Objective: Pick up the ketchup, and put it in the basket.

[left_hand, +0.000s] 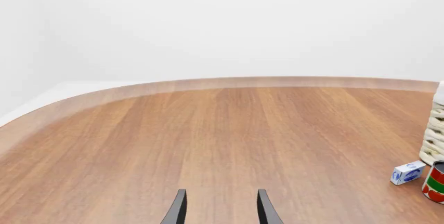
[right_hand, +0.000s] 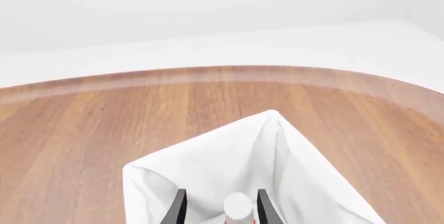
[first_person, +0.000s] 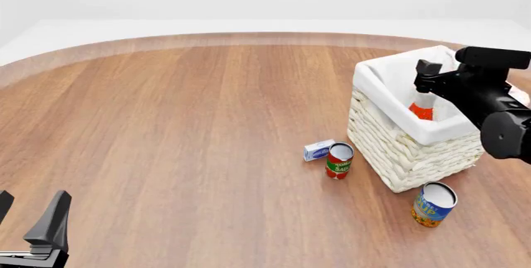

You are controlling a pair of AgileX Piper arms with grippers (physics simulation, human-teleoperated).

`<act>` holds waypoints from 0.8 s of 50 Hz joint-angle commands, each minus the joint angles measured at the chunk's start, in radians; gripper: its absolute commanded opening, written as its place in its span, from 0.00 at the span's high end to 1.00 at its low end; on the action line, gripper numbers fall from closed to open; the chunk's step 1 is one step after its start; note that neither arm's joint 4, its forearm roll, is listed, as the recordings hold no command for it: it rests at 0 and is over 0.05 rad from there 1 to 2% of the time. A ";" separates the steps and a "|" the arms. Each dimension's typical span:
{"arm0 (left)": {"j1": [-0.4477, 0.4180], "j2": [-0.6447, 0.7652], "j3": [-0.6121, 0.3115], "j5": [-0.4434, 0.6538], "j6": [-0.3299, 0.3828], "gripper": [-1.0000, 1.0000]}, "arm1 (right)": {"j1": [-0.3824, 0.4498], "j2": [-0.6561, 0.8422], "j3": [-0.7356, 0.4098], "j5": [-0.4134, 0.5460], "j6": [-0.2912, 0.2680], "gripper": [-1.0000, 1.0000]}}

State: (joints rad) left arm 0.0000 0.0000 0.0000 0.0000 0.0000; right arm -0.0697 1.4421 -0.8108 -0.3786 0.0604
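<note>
I see my right tool over the basket, with its two fingers on either side of the ketchup near its white cap. I cannot tell if they squeeze it. The ketchup stands inside the basket, against the white cloth. My left tool is low over the bare worktop, fingers apart, holding nothing. A red-and-green can and a small box sit just beside the basket. A blue-and-yellow can stands near its front corner.
</note>
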 commanded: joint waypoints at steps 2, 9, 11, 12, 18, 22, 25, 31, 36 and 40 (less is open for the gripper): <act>0.000 0.000 0.000 0.000 0.000 0.00 | 0.004 -0.017 0.005 0.002 0.001 0.00; 0.000 0.000 0.000 0.000 0.000 0.00 | 0.006 -0.027 0.006 0.005 0.000 0.00; 0.000 0.000 0.000 0.000 0.000 0.00 | 0.008 -0.028 0.006 0.005 0.001 0.00; 0.000 0.000 0.000 0.000 0.000 0.00 | 0.008 -0.028 0.005 0.006 0.000 0.00; 0.000 0.000 0.000 0.000 0.000 0.00 | 0.017 -0.038 0.000 0.015 -0.003 0.00; 0.000 0.000 0.000 0.000 0.000 0.00 | 0.022 -0.030 0.002 0.008 -0.005 0.00; 0.000 0.000 0.000 0.000 0.000 0.00 | 0.030 -0.033 0.002 0.008 -0.005 0.00; 0.000 0.000 0.000 0.000 0.000 0.00 | 0.039 -0.045 0.000 0.014 -0.008 0.00; 0.000 0.000 0.000 0.000 0.000 0.00 | 0.056 -0.048 -0.005 0.020 -0.011 0.00; 0.000 0.000 0.000 0.000 0.000 0.00 | 0.065 -0.046 -0.005 0.018 -0.013 0.00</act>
State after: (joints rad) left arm 0.0000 0.0000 0.0000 0.0000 0.0000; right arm -0.0259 1.3994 -0.8132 -0.3623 0.0520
